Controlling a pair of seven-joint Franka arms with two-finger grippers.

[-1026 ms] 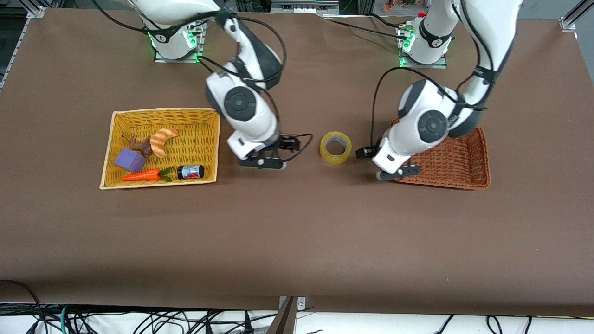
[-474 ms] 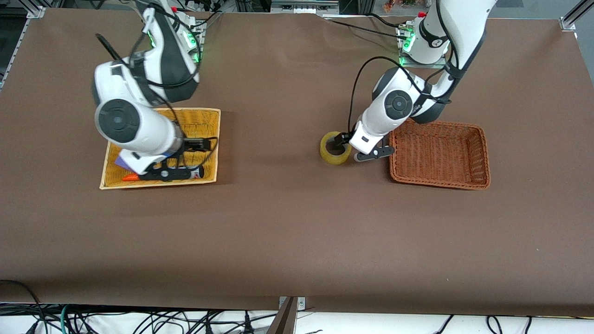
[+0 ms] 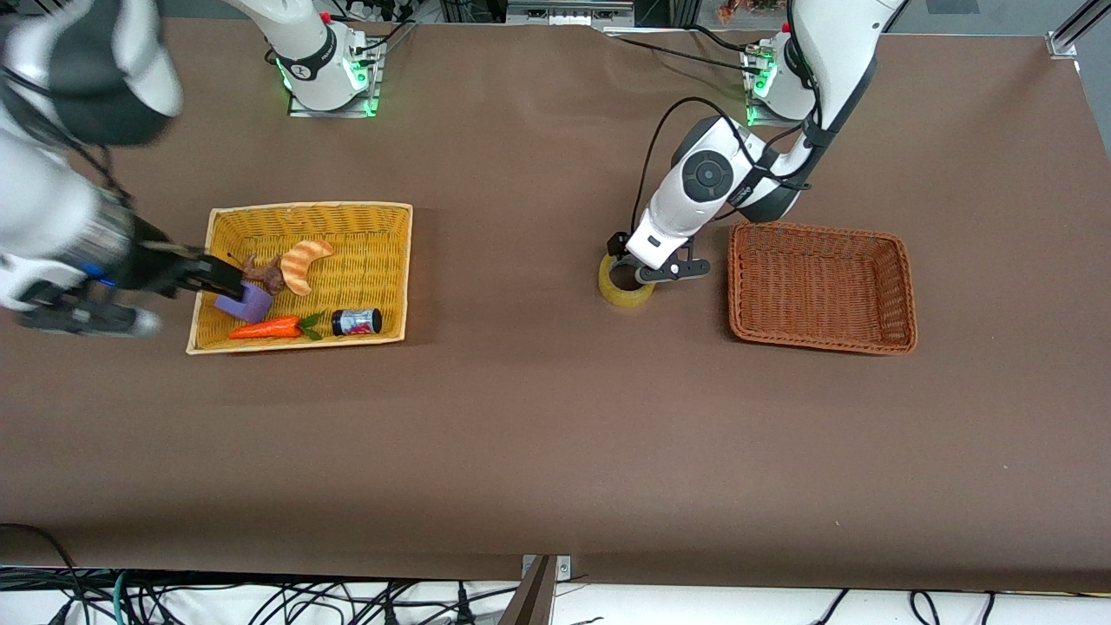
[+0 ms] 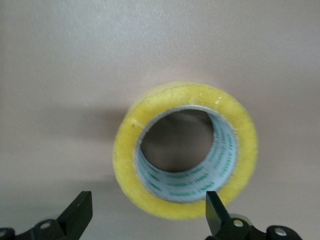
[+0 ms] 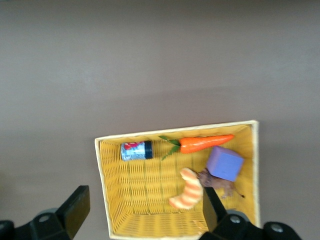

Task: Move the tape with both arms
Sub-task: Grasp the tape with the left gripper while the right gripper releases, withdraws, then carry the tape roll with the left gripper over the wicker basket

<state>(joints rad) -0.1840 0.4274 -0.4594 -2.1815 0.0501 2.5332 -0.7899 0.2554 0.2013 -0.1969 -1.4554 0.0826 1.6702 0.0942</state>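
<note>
The tape (image 3: 618,297), a yellowish ring with a grey core, lies flat on the brown table mid-way between the two baskets. My left gripper (image 3: 647,265) hangs low over it, open and empty. In the left wrist view the tape (image 4: 185,150) fills the middle and my left gripper (image 4: 147,215) is spread about as wide as the roll, holding nothing. My right gripper (image 3: 91,319) is raised high at the right arm's end of the table, open and empty. In the right wrist view my right gripper (image 5: 145,210) is over the yellow basket (image 5: 102,185).
The yellow basket (image 3: 308,208) holds a striped croissant toy (image 3: 304,263), a purple block (image 3: 246,301), a carrot (image 3: 267,328), a small can (image 3: 357,321) and a brown toy (image 3: 269,276). A brown wicker basket (image 3: 821,340) stands beside the tape, toward the left arm's end.
My left gripper moved from the brown basket's edge to over the tape. My right arm swung away from the table's middle, across the yellow basket, and rose high.
</note>
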